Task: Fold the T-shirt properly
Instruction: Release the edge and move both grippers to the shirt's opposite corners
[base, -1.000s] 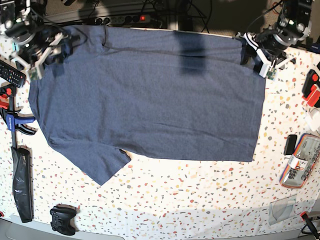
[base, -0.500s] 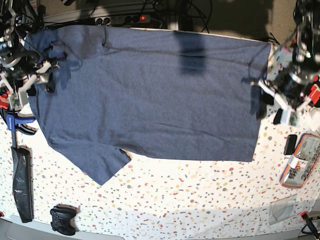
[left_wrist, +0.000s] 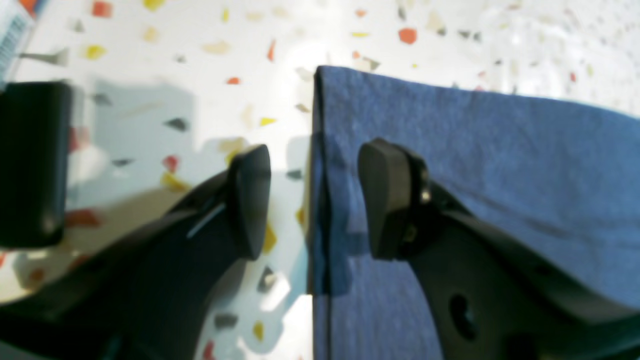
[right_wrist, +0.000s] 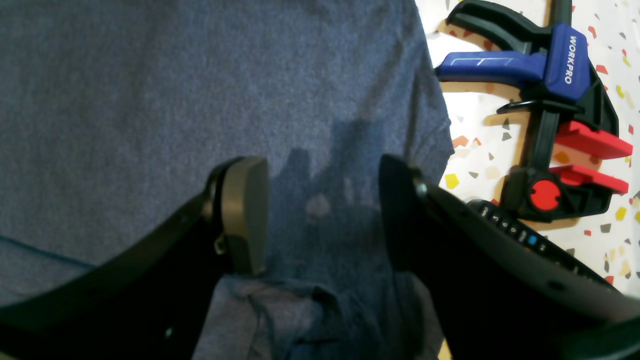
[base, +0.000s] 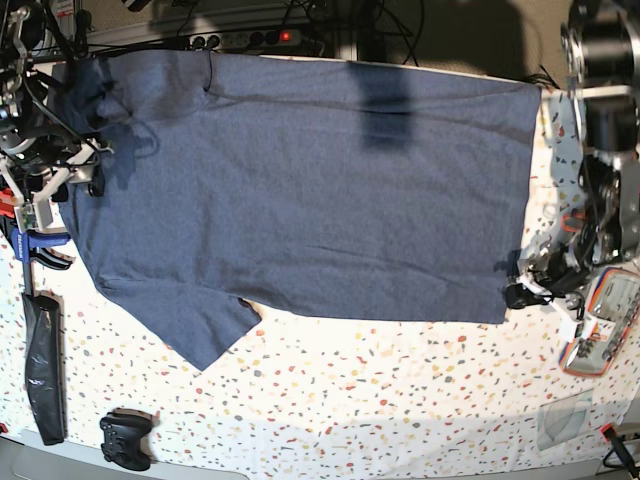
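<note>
blue clamp (right_wrist: 545, 65) beside T-shirt (base: 300, 180) edge

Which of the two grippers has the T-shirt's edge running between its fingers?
The left gripper: the T-shirt edge runs between its open fingers. The right gripper is open over the shirt's interior.

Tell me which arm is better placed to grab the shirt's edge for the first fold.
Left. The left gripper is open with its jaws straddling the T-shirt hem near the corner. The right gripper is open too, but over flat cloth, inside the edge.
</note>
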